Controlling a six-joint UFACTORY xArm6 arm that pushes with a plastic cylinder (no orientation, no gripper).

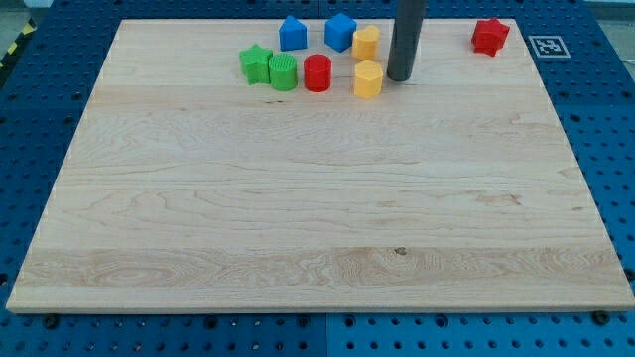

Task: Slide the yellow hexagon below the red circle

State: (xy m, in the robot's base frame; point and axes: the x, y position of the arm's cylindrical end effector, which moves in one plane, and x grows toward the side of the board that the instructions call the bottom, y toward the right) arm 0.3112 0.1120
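Taking the red circle (317, 73) as the landmark, I am going from the view's left to the view's right across the wooden board (298, 208). Farthest to the left of the red circle, the green star (256, 64) is lying, and it is touching the green rounded block (284, 71), which is sitting just beside the red circle on its left side. Above the red circle, toward the view's top and a little to the left, the blue block with a pointed top (293, 34) is standing; above it and a little to the right, the blue cube-like block (340, 32) is standing. To the right of the red circle, two yellow blocks are sitting one above the other: the upper yellow block (366, 43) is lying up and to the right of the red circle, and the yellow hexagon (368, 79) is lying just to the right of it, at nearly the same height and not below it. Further right, my tip (400, 78) is resting on the board just beside the yellow hexagon's right side, very close to it; whether it is touching I cannot tell. The tool is a plain dark rod with nothing to spread or press together, and it is pinching nothing. Far to the right of the red circle, near the board's upper right corner, the red star-like block (490, 36) is sitting alone.
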